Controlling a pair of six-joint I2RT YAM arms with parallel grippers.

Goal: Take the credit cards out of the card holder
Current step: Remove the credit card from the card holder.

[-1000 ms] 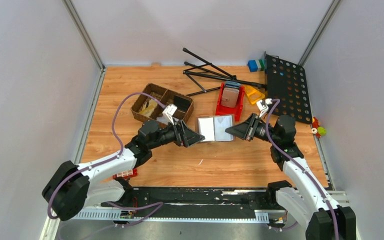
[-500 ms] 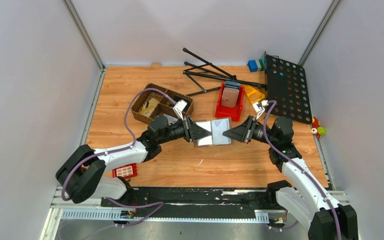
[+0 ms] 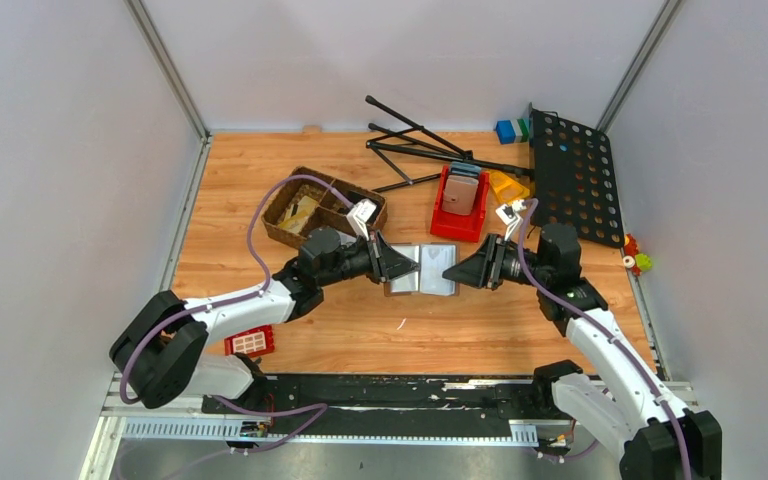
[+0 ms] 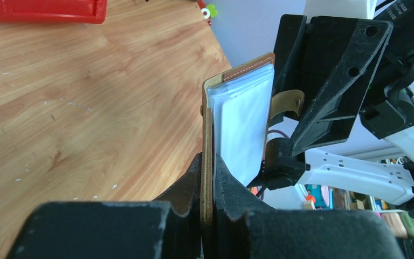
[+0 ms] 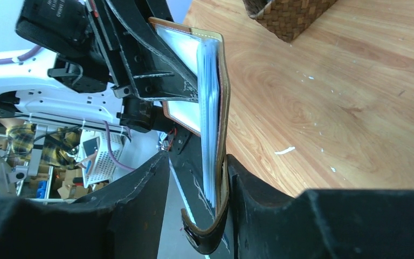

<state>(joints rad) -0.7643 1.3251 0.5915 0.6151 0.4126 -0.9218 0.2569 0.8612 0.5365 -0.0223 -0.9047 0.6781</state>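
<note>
The card holder [image 3: 422,270], a brown folding wallet, is spread open well above the table between my two grippers. Its pale silvery sleeves [image 4: 242,118] face up, and the credit cards are hidden inside them. My left gripper [image 3: 397,263] is shut on the edge of the left brown cover [image 4: 208,135]. My right gripper [image 3: 463,270] stands open around the right half. In the right wrist view that cover [image 5: 223,113] leans on one finger, the other finger is clear of the sleeves, and the tab clasp [image 5: 207,237] curls down between them.
A wicker basket [image 3: 325,205] sits behind the left gripper. A red bin [image 3: 460,210] holding a pinkish-grey slab [image 3: 460,190] stands behind the holder. Black stand legs [image 3: 420,140] and a black perforated panel [image 3: 575,185] lie at the back right. A red grid block [image 3: 250,343] rests near the left arm.
The left gripper moved in from the left and shut on the holder's left cover. The right gripper has opened off the right half. The holder shifted slightly toward the near left.
</note>
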